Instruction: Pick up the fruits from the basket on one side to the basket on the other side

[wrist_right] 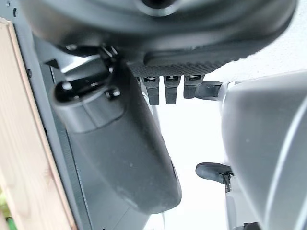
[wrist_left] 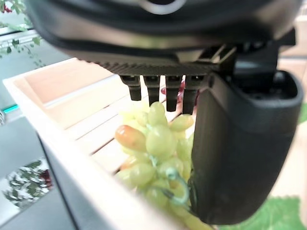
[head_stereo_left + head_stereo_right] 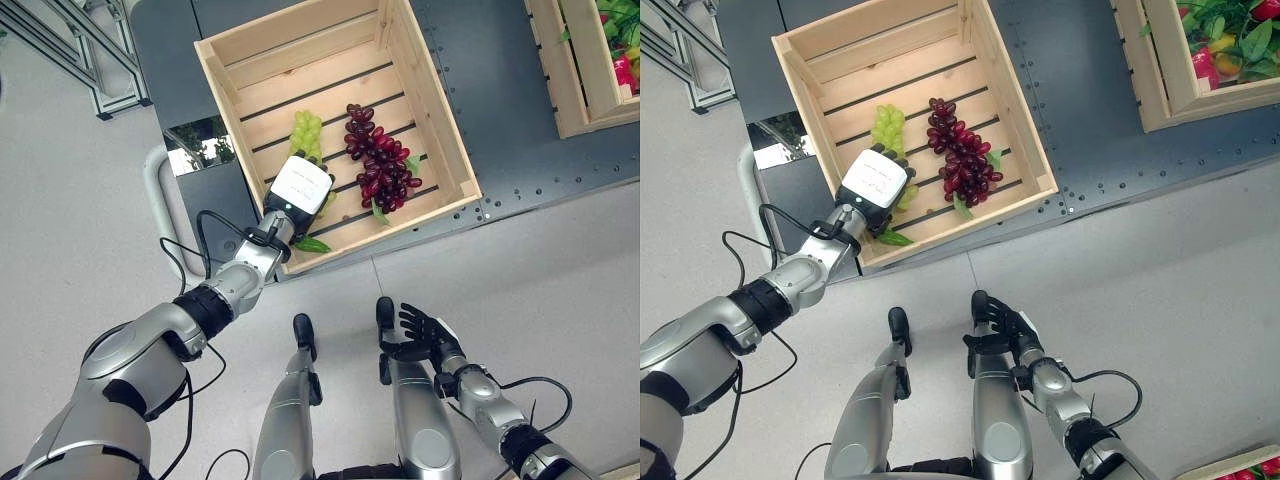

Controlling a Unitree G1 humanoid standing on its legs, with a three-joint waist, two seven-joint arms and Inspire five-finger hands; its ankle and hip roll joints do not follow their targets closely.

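1. Left eye view: the left robot hand (image 3: 298, 190) reaches over the near wall of the wooden crate (image 3: 432, 110) and sits on the near end of the green grapes (image 3: 307, 132). The bunch lies straight ahead of this hand, with its long axis pointing away from the robot toward the far wall. The red grapes (image 3: 381, 160) lie just beside it on the robot's right, in nearly the same direction. The left robot hand is clearly the nearer one. The right robot hand (image 3: 420, 335) hangs over the floor, well apart from the crate, with relaxed, spread fingers and nothing in it.

2. Right eye view: the crate holds only the two bunches and some green leaves (image 3: 894, 238) near its front edge. It stands on a dark desk (image 3: 1090, 120). A second crate (image 3: 1160, 70) stands on the same desk, far to the robot's right, and holds mixed fruit with leaves. I judge the green grapes in the first crate to be the target.

3. Left wrist view: the green grapes are directly under the palm, between the thumb (image 2: 242, 143) and the row of fingers (image 2: 158, 88). The fingers hang down to the top of the bunch but they are still spread, so the grip is still open.

4. Right wrist view: the right robot hand has no fruit. Its fingers (image 1: 165, 88) point down freely, with a pale wooden edge at one side.
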